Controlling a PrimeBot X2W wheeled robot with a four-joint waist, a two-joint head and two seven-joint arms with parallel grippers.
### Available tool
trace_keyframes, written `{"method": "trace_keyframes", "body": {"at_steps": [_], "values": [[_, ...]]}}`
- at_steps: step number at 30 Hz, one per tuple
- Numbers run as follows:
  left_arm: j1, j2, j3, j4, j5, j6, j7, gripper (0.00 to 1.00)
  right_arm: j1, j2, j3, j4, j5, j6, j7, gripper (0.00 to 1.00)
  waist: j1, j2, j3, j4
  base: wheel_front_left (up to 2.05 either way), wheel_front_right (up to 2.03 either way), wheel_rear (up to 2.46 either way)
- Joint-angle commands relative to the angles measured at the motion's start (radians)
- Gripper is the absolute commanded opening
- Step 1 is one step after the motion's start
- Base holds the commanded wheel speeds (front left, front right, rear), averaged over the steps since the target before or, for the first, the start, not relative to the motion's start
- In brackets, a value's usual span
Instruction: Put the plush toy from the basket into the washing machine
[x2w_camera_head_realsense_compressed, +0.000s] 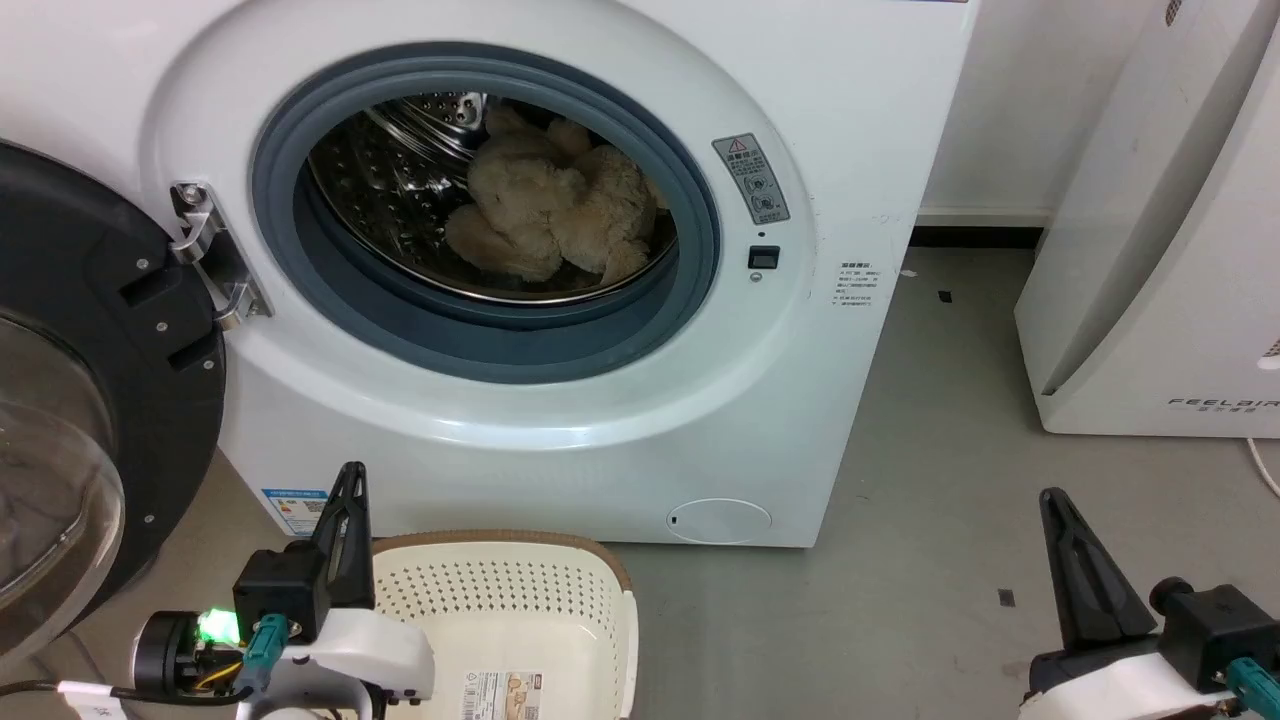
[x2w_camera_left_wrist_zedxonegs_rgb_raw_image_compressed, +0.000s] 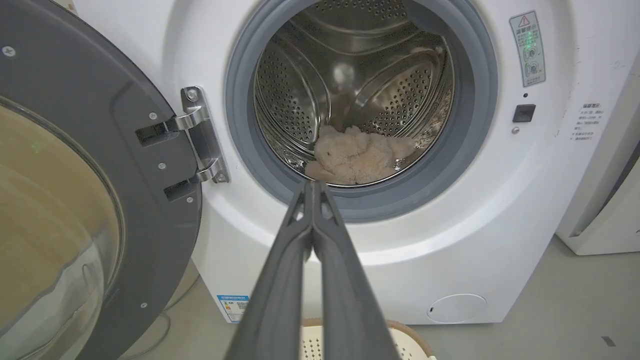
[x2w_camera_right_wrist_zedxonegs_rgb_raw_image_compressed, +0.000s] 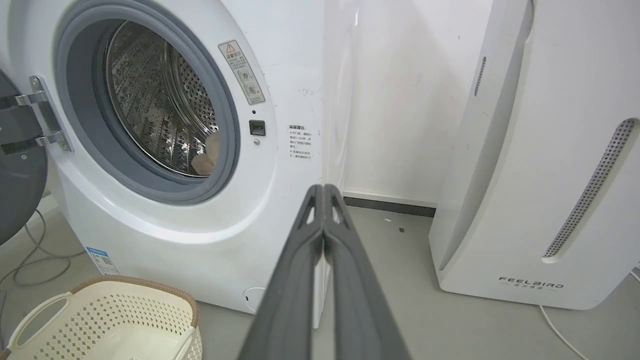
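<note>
Right now I see the plush toy (x2w_camera_head_realsense_compressed: 555, 215) lying in the drum (x2w_camera_head_realsense_compressed: 390, 190) of the washing machine (x2w_camera_head_realsense_compressed: 850, 100), upper centre of the head view — its door (x2w_camera_head_realsense_compressed: 100, 330) hangs open at the left edge. My left gripper (x2w_camera_left_wrist_zedxonegs_rgb_raw_image_compressed: 312, 186) and right gripper (x2w_camera_right_wrist_zedxonegs_rgb_raw_image_compressed: 324, 187) are each pinched together on nothing; the basket (x2w_camera_head_realsense_compressed: 500, 590) sits at bottom centre.

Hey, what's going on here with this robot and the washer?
The robot is loading the washer. The plush toy already lies in the drum, and the basket on the floor in front has no toy in it. The left gripper and right gripper are shut on nothing, low before the machine. The door is open.
</note>
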Motion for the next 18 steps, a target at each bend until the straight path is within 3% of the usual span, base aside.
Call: {"method": "trace_keyframes", "body": {"at_steps": [1,18], "values": [[0.017,-0.003,0.006,-0.01,0.008,-0.007,0.005,0.0,-0.009,0.0,0.004,-0.005,-0.007,0.0,0.007,0.0,0.0,-0.0001,0.0,0.0,0.0,0.0,0.0],[0.028,-0.02,0.017,-0.036,0.021,-0.024,0.039,0.0,-0.014,0.0,0.018,-0.008,-0.01,0.0,0.042,0.0,0.0,-0.0001,-0.003,-0.007,0.0,0.0,0.0]]}}
